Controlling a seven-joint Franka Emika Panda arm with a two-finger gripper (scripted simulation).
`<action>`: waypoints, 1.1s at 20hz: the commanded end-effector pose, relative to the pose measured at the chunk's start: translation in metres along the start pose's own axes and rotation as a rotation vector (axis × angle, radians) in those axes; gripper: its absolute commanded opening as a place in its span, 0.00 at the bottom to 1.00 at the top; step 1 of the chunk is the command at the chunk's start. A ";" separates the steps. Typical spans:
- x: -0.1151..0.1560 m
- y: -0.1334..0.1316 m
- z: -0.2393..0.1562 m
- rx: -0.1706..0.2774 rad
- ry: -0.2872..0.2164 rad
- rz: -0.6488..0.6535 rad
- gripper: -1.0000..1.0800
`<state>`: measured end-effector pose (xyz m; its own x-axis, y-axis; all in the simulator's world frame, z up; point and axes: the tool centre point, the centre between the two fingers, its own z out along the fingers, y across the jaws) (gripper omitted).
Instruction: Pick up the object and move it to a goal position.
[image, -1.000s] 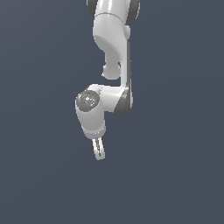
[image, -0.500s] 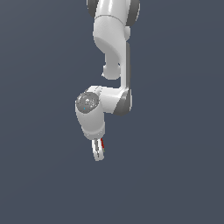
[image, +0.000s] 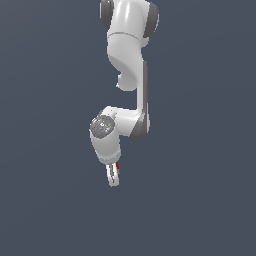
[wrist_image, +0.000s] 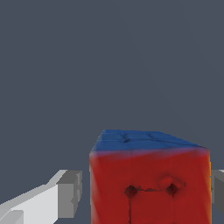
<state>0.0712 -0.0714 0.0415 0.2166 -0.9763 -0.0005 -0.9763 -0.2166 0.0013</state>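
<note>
The arm (image: 131, 65) hangs from the upper edge of the exterior view against a uniform dark grey-blue background, with its wrist section angled downward. The gripper (image: 114, 176) points down and slightly toward the exterior view's right. In that view the two pale fingers (image: 111, 177) stand close together, and a thin red sliver of the object (image: 117, 167) shows just to the right of them near their upper part. In the wrist view, the object (wrist_image: 148, 183) fills the lower centre of the picture: a boxy block with a large red face bearing two dark pits joined by a thin dark line, and a further dark line running down from one pit. The face adjoining it, seen foreshortened, is blue. A narrow orange strip shows along one edge of the red face. One grey finger pad (wrist_image: 70, 192) sits just beside one side of the block, with a small gap visible between pad and block face in this picture; the opposite pad (wrist_image: 218, 190) is at the block's other side, cut by the picture edge. The fingers are set at roughly the block's width. Whether both pads press firmly on the block cannot be determined. The block is off any surface, between the fingers.
</note>
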 end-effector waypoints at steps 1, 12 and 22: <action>0.000 0.000 0.007 0.001 0.000 0.001 0.96; 0.000 -0.002 0.008 0.001 0.000 0.000 0.00; 0.006 -0.001 -0.005 0.001 0.000 0.000 0.00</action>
<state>0.0717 -0.0743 0.0395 0.2168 -0.9762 -0.0015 -0.9762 -0.2168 0.0042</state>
